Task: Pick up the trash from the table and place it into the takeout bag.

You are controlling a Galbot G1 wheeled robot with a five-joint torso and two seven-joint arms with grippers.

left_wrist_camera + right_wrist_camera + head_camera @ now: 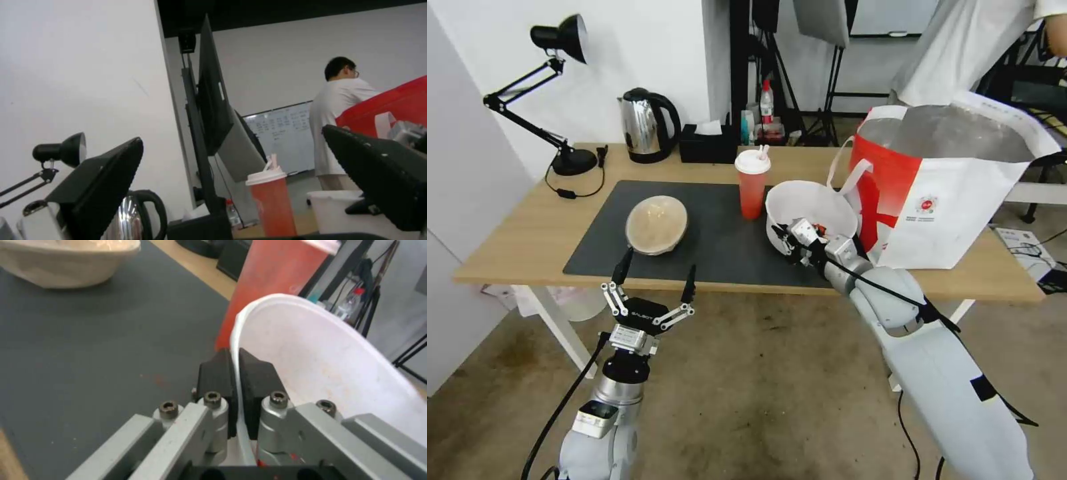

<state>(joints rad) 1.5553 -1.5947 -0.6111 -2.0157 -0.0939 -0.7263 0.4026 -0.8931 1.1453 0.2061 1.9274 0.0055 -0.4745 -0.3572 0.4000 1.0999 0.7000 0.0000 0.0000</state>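
Light-wood table (pixel 527 240) with dark mat, big white-and-red takeout bag (pixel 954 207) standing at its right end, white bowl (pixel 810 203) just beside it, rim clamped tight by right gripper (pixel 236 373), left gripper (pixel 656 277) spread wide near tan lidded bowl (pixel 656 224)

Our arms are glossy white shells with silver wrist joints and black cables; the left gripper (pixel 655 279) carries slim black fingers, the right gripper (pixel 235 373) black pads on hex-screwed grey linkages.
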